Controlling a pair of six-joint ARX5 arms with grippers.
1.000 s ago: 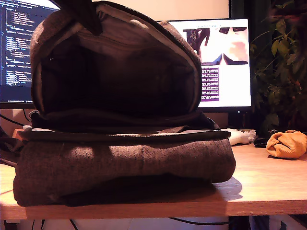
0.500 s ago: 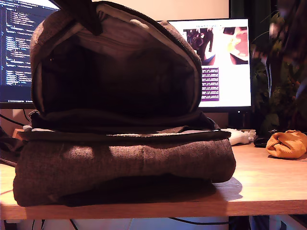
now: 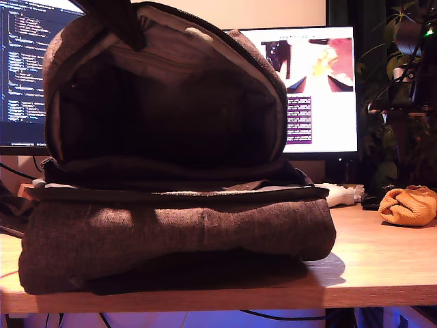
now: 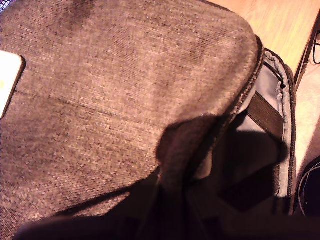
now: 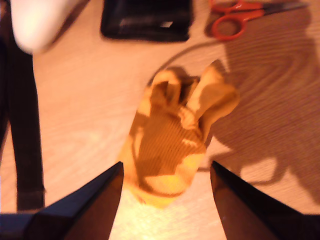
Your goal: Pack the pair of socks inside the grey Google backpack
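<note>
One grey Google backpack (image 3: 171, 171) lies on its back on a wooden desk (image 3: 382, 263), its main compartment gaping toward the exterior camera and its bulk filling most of that view. One pair of socks (image 3: 408, 206), a mustard-orange ribbed bundle, sits on the desk at the exterior view's right, well apart from the backpack with bare wood between them.

My second gripper (image 5: 165, 172) hangs over the socks (image 5: 172, 145) with its two dark fingers (image 5: 100, 192) spread wide, one on each side of the bundle and holding nothing; whether they touch it cannot be told. Near the socks in the second wrist view lie one pair of red-handled scissors (image 5: 235, 17), one flat black case (image 5: 147, 20), a white object (image 5: 37, 20) and a black strap (image 5: 22, 130).

My first gripper is a dark blur low in the first wrist view, right at the backpack's zipper edge (image 4: 250, 75) by the pale patch side; its opening cannot be told.

Two lit monitors (image 3: 321, 89) stand behind the backpack, and one leafy plant (image 3: 399, 102) at the exterior view's right.
</note>
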